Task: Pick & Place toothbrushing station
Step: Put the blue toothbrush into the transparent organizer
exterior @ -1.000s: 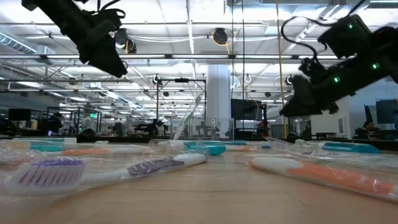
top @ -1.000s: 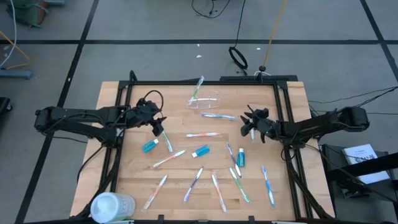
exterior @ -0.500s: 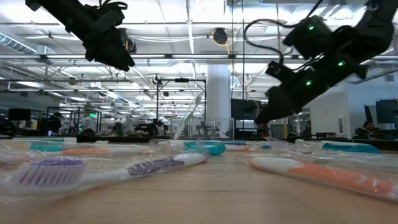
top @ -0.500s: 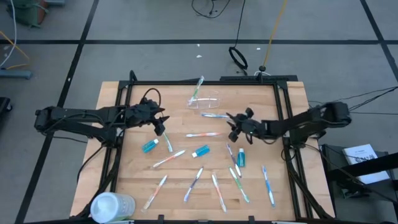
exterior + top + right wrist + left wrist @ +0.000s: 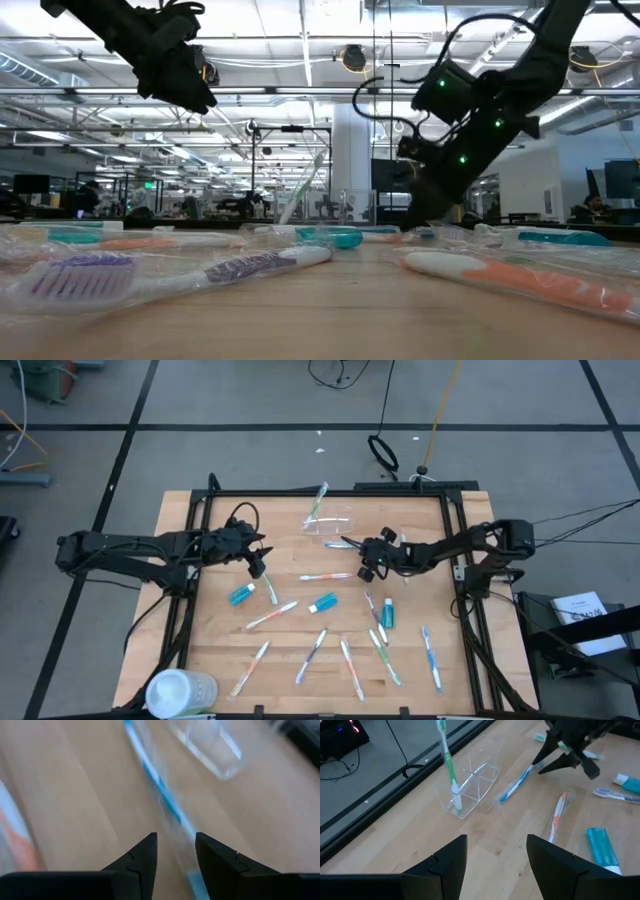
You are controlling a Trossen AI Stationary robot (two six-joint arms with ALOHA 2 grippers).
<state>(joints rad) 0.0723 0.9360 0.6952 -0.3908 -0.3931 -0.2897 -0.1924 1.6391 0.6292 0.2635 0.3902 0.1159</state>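
A clear cup stands at the table's far middle, and a green toothbrush stands tilted in it. A blue toothbrush lies flat on the wood just beside the cup. My right gripper is open and low over this toothbrush's head end. In the right wrist view the head end runs into the gap between the fingers, with no touch showing. My left gripper hangs open above the table's left half, holding nothing.
Several toothbrushes lie scattered on the wood, among them an orange one. Blue toothpaste tubes lie among them. A whitish round container stands at the near left corner.
My right gripper has swept from the table's right side toward the left and down, rolling as it went. It now stands at the blue toothbrush beside the clear cup, and its fingers have stayed open. The toothbrushes and the cup have not moved.
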